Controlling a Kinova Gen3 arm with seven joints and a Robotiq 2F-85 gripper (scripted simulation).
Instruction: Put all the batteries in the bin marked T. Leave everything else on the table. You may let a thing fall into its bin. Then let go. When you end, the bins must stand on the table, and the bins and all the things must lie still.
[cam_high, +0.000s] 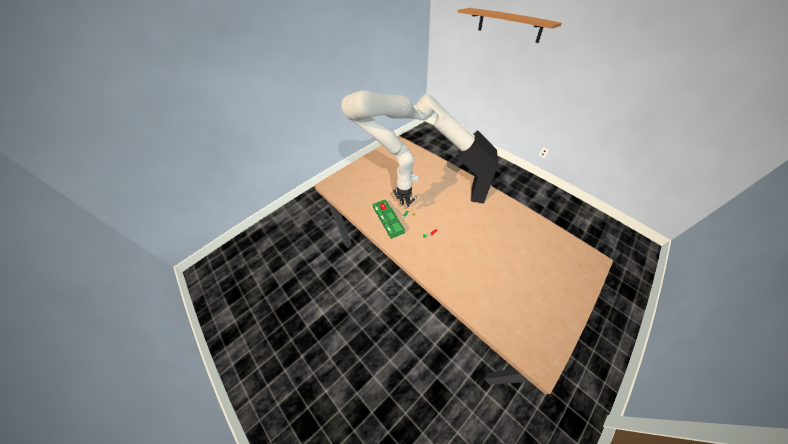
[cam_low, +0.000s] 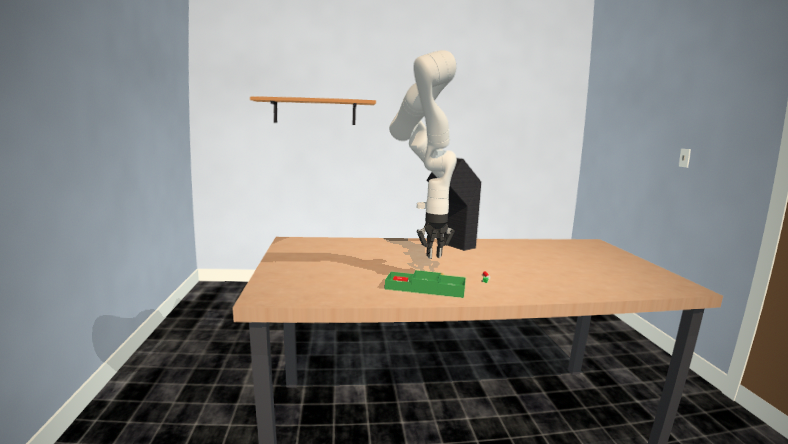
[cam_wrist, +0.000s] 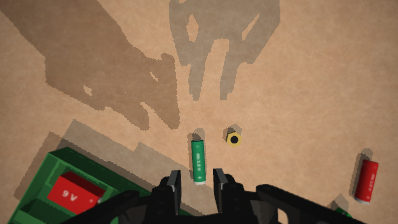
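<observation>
A green cylinder battery (cam_wrist: 198, 161) (cam_high: 405, 214) lies on the table just beside the green bin (cam_wrist: 37, 187) (cam_high: 397, 234) (cam_low: 435, 291). A red 9V battery (cam_wrist: 75, 192) (cam_high: 382, 205) (cam_low: 400, 279) lies in the bin's end compartment. A red cylinder battery (cam_wrist: 367, 181) (cam_high: 433, 231) (cam_low: 485, 273) lies farther off on the table. My gripper (cam_wrist: 197, 181) (cam_high: 403, 197) (cam_low: 435, 254) hangs above the green battery, clear of the table. Its fingers stand partly apart with nothing between them. The bin's letters cannot be read here.
A yellow nut (cam_wrist: 234, 139) lies close to the green battery. A green die (cam_wrist: 342, 212) (cam_high: 424, 235) (cam_low: 485, 280) lies next to the red battery. The arm's black base (cam_low: 465, 204) stands at the back of the table (cam_low: 579, 281).
</observation>
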